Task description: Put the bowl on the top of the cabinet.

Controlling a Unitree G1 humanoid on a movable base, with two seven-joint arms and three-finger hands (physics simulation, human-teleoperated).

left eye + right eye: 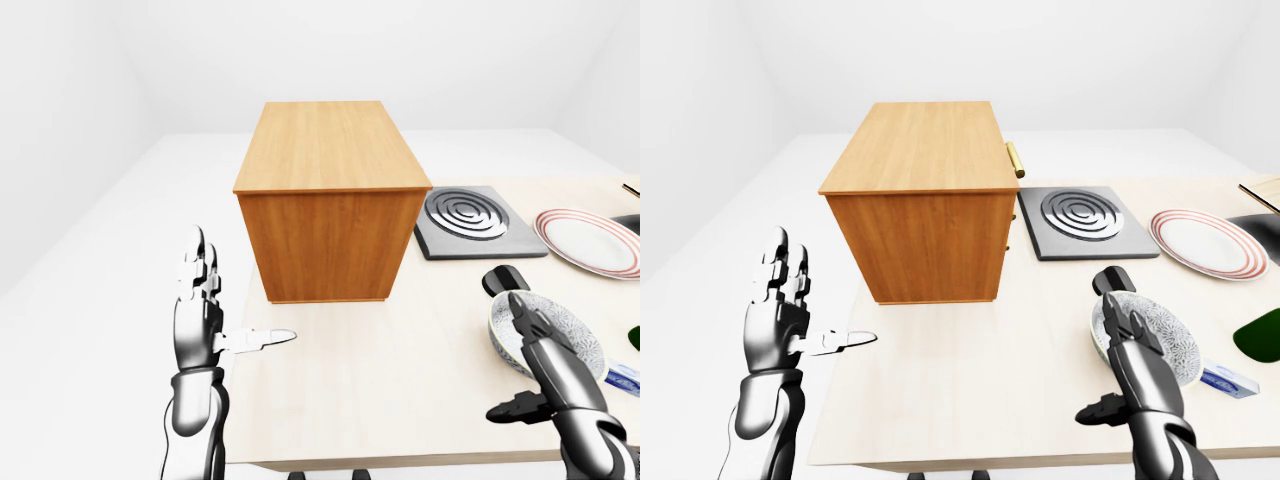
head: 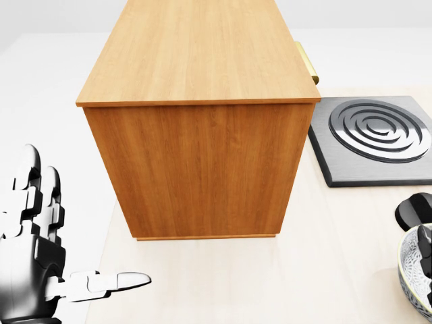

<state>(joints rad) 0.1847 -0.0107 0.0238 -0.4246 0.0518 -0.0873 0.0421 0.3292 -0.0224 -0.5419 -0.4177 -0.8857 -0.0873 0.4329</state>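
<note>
Nearby, hotplate [image 1: 478, 222] and plate [image 1: 590, 241] beyond bowl [image 1: 1152, 336]; both hands' fingers [image 1: 203, 262] apart.

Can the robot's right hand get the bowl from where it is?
Probably yes. The right hand is open and already over the bowl, with nothing between them.

Matt grained wood cabinet [image 1: 330, 195], pale wood table [image 1: 400, 370] (smooth), glossy patterned bowl [image 1: 1160, 335], grey metallic burner [image 1: 470, 215].

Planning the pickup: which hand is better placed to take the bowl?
Right. The right hand hovers open at the bowl; the left hand is raised open past the table's left edge.
</note>
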